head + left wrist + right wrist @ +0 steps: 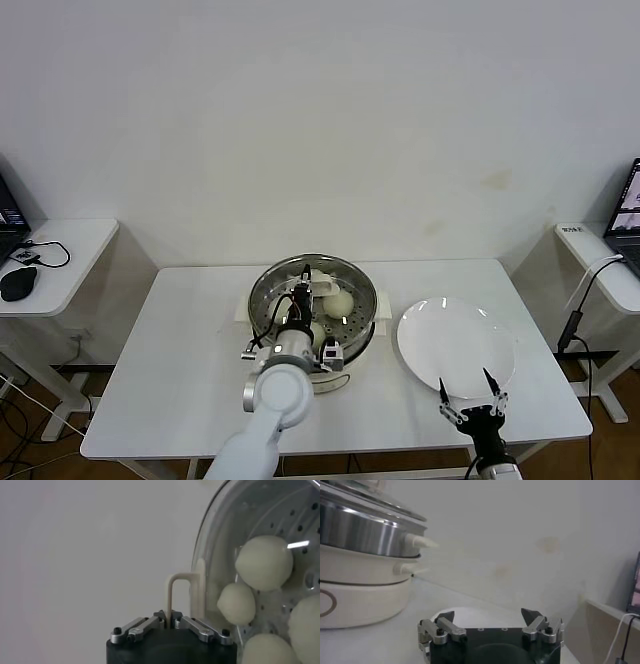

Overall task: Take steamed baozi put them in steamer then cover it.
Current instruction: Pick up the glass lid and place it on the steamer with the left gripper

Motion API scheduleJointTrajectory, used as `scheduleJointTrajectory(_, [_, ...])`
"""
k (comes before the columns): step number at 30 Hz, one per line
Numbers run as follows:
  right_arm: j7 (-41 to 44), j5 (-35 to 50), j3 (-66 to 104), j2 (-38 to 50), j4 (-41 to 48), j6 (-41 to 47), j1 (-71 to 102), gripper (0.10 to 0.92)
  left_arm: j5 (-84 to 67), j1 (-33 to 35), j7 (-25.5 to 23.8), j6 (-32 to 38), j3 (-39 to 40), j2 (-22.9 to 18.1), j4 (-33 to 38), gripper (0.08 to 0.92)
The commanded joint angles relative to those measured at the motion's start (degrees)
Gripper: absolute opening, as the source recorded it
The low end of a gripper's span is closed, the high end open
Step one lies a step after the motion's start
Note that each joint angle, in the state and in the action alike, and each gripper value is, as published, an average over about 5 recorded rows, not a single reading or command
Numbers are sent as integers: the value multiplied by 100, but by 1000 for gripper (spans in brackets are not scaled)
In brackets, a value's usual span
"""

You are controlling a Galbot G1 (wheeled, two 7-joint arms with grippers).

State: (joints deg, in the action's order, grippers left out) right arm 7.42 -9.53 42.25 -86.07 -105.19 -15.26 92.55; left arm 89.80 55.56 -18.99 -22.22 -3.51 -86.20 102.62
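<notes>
Right gripper (472, 392): we see it at the lower right of the head view, low over the table's near edge, just in front of the plate; its fingers stand spread wide with nothing between them.
Left gripper (303, 298): we see it at centre frame in the head view, over the steamer; its fingers are closed on the cover's bar handle (176, 592).
Table (190, 350): white, carrying the steamer at centre and the plate to its right.
Plate (457, 343): flat, white, right of the steamer, not touching it.
Steamer (365, 292): shiny steel pot on a cream-white base, centre of the head view; the right wrist view shows its side handle (421, 541).
Cover (212, 540): clear glass with a metal rim, lying over the steamer's mouth; we cannot tell whether it is fully seated.
Steamed baozi (264, 562): four cream-white buns, seen through the glass in the left wrist view, resting on the perforated tray inside the steamer.
</notes>
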Motion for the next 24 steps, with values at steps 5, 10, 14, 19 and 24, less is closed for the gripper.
scheduleJointTrajectory(5, [9,3,0,30,18,-14,1,823,43,-6,20,13,-31,-121,-171,140])
scheduleJointTrajectory(10, [14,0,-7,37,19,-18,9,823,35,36,35,17,-35,-148,-177,140])
scheduleJointTrajectory(14, [18,-3,-26,40,12,-21,16,823,-7,42,96,26,-59,-165,-189,140])
scheduleJointTrajectory(19, [19,-6,-55,46,-7,-22,27,823,-55,60,195,29,-86,-154,-119,154])
scheduleJointTrajectory(24, [18,-12,-75,46,-22,-17,37,823,-168,172,179,15,-88,10,185,276])
